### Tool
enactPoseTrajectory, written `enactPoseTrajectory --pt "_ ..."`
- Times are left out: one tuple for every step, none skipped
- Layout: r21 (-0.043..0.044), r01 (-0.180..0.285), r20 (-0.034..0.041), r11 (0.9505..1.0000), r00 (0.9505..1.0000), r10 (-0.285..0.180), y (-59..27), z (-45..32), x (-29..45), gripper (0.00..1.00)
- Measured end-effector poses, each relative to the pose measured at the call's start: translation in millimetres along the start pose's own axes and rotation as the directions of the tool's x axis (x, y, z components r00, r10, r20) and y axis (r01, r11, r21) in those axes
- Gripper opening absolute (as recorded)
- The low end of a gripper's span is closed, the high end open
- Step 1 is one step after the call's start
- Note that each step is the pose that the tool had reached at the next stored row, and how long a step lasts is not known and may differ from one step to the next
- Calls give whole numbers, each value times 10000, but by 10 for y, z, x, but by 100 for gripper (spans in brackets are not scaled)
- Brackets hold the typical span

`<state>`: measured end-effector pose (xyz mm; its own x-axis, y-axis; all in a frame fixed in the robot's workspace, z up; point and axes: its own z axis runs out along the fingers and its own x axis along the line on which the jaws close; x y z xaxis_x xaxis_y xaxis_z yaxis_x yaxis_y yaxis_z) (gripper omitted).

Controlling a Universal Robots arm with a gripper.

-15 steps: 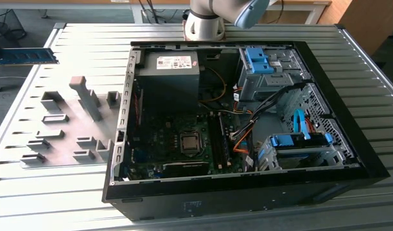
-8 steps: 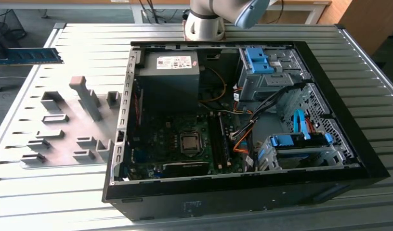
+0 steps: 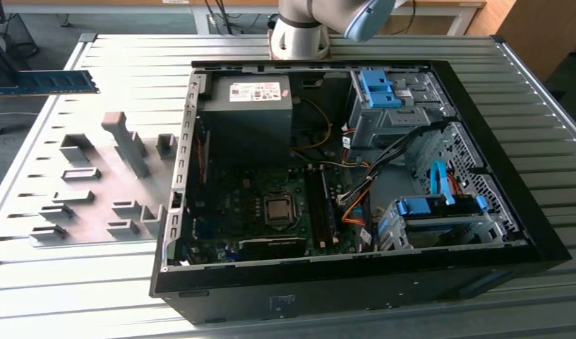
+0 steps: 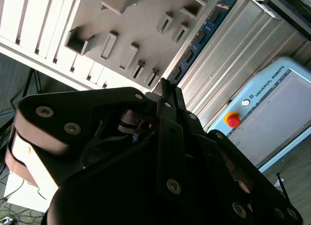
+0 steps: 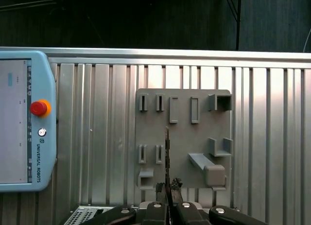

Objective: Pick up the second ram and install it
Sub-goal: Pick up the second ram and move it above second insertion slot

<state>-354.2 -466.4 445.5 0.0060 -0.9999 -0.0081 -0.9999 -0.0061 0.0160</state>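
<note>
Ram (image 4: 201, 35): pincer (image 4: 165, 91) is clamping near the middle, stick jutting ahead, likely for edgewise slotting. Tray (image 5: 182, 137) is lying beyond the stick's tip, apart.

Arm (image 3: 301, 32): pale grey cylindrical joint with light blue end cap (image 3: 368, 18), at 12 o'clock in the exterior view. Gripper (image 4: 166, 87): matte black angular linkage plates with rounded corners, silver round-head screws (image 4: 44, 111), cream band (image 4: 24, 147) round the body, slim black fingers (image 5: 159, 187).
</note>
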Motion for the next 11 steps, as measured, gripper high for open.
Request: enactPoseTrajectory --pt "-1 2 -1 10000 10000 -2 -1 -1 0 14" --pt "-1 1 -1 10000 10000 -1 -2 -1 0 14" --pt "-1 2 -1 10000 10000 -2 -2 -1 0 14" --pt "-1 1 -1 10000 10000 -1 -2 -1 0 14" --pt "0 2 0 10000 10000 -2 -7 -1 0 14" --pt "-1 3 -1 10000 10000 -3 -13 -2 0 14" --pt "-1 3 -1 10000 10000 -3 -21 -1 0 14" --pt "0 2 -1 10000 10000 -2 -31 -1 0 14" --pt "-1 1 -1 10000 10000 -1 -42 -1 0 14" --pt "-2 2 -1 10000 10000 -2 -53 -2 0 14" --pt "-1 2 -1 10000 10000 -2 -64 -1 0 14"
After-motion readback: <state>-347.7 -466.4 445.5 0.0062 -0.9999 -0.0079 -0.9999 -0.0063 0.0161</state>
